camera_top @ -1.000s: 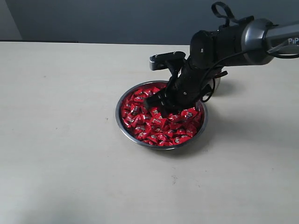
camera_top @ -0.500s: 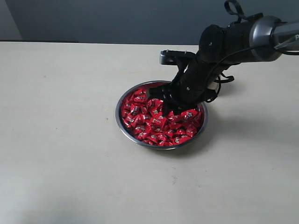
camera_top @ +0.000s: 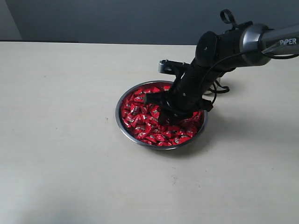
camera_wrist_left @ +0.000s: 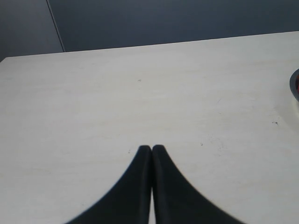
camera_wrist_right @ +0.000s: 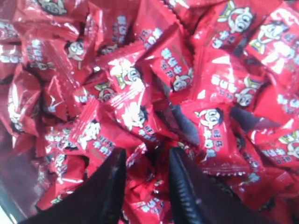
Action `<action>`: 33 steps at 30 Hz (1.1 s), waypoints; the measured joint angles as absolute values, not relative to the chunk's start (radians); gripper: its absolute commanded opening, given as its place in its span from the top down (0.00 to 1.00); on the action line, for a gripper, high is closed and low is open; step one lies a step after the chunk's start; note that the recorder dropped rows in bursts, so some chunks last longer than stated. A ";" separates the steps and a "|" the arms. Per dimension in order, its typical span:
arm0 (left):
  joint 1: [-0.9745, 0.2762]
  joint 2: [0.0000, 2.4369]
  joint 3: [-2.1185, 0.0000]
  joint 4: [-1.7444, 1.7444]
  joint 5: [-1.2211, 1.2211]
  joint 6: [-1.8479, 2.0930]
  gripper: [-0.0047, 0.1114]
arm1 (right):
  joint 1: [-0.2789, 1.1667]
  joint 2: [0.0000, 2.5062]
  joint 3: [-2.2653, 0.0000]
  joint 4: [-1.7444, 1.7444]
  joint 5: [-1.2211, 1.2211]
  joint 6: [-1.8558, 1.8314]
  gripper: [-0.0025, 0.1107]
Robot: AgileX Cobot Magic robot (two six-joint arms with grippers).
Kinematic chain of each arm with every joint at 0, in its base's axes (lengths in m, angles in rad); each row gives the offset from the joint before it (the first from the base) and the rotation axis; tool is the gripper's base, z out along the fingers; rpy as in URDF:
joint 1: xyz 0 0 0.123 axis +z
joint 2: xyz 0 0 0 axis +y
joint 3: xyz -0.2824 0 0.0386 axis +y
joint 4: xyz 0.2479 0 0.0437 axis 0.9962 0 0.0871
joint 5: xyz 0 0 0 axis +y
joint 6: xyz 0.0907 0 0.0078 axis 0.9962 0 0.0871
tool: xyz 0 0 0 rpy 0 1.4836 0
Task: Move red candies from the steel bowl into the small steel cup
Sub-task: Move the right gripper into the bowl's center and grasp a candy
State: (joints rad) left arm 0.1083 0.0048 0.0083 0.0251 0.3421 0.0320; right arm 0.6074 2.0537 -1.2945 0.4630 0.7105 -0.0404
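Black arm (camera_top: pixel 208 51), silver PIPER-lettered forearm (camera_top: pixel 261 39), looped cable (camera_top: pixel 227 16), tapered black jaws.

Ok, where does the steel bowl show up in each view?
Exterior: steel bowl at centre, right claw in it.
Left wrist: a rim sliver at the frame's edge.
Right wrist: probably dim inner wall, in one corner.
Shared: red candies, in exterior and right wrist.
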 measured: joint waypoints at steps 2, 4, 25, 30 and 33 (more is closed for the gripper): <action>0.108 0.005 0.008 0.025 0.342 0.032 0.96 | 0.607 2.054 -1.295 0.470 0.709 -0.043 0.70; 0.108 0.005 0.008 0.025 0.342 0.032 0.96 | 0.607 2.054 -1.295 0.475 0.709 -0.050 0.70; 0.108 0.005 0.008 0.025 0.342 0.032 0.96 | 0.635 2.055 -1.377 0.534 0.717 -0.306 0.70; 0.108 0.005 0.008 0.025 0.342 0.032 0.96 | 0.693 2.077 -1.511 0.284 0.850 -0.277 0.70; 0.108 0.005 0.008 0.025 0.342 0.032 0.96 | 0.715 2.094 -1.545 0.233 0.886 -0.262 0.70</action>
State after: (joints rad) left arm 0.1083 0.0048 0.0083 0.0251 0.3421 0.0320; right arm 0.7147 2.0941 -1.5452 0.2333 0.8856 -0.2624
